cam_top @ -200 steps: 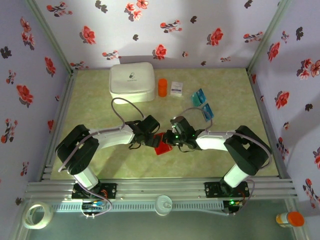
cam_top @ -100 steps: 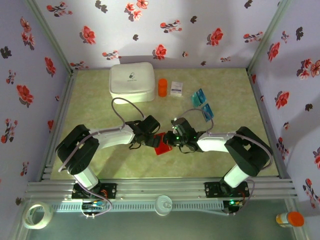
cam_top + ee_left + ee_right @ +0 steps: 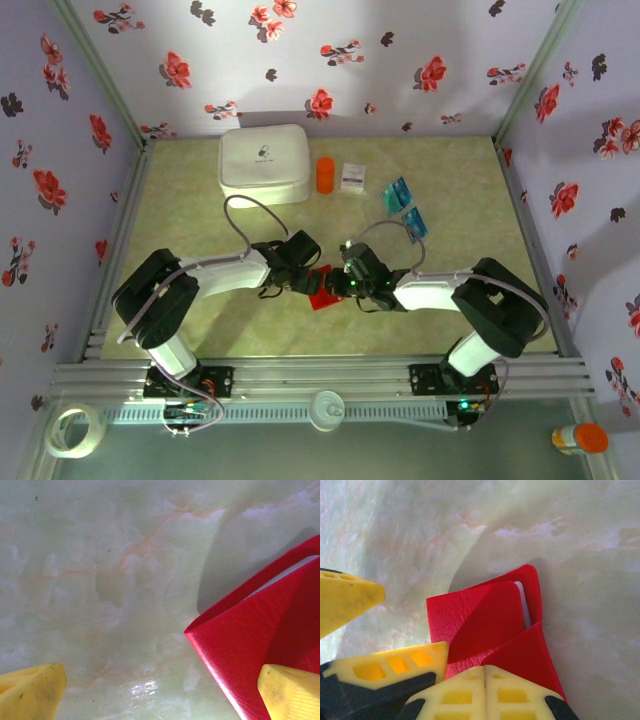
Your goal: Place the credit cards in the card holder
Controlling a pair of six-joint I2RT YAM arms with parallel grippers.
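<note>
Right fingers (image 3: 455, 695) closed on card holder (image 3: 480, 625) edge, open table (image 3: 395, 530) beyond

- Card holder (image 3: 322, 291): bright red, half folded with one flap raised, pale pocket edge showing, at frame centre.
- Credit cards (image 3: 398, 192): teal-blue, two small clusters, upper right of centre.

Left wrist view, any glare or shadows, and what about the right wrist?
Left wrist: small glare spot on the table near the bottom; the card holder throws a dark shadow beside it. Right wrist: a broad soft shadow lies beyond the card holder.
</note>
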